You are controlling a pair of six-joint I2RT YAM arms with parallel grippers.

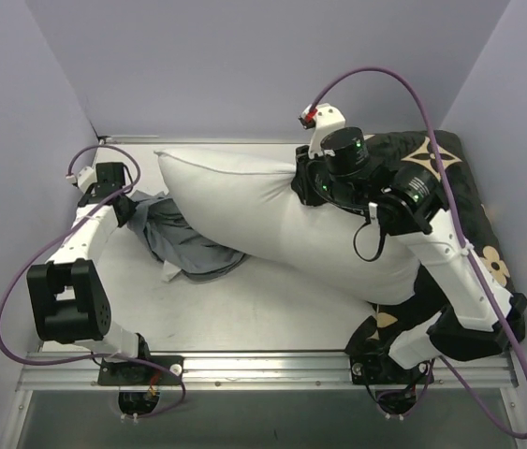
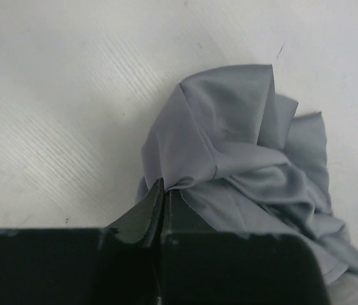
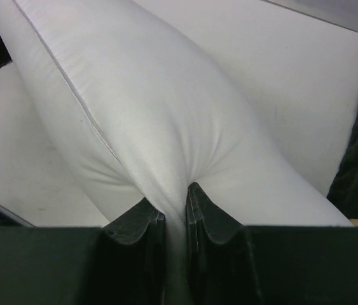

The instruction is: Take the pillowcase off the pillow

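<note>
No readable text or labels appear anywhere.

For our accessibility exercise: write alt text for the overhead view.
The right gripper pinches a plump white pillow held up above the table, while the left gripper clamps the bunched grey-blue pillowcase at its left edge. A black flowered cushion lies at the right.

A white table (image 1: 244, 309) is beneath everything, with a metal rail (image 1: 263, 369) along its near edge. On its left part the grey-blue pillowcase (image 1: 183, 248) lies crumpled in a wrinkled heap. The plump white pillow (image 1: 244, 201) stretches diagonally across the middle, from far left to near right, its near left edge over the heap. On the right side lies a black cushion (image 1: 460, 178) with tan flower motifs, and the pillow's right end touches it.
</note>
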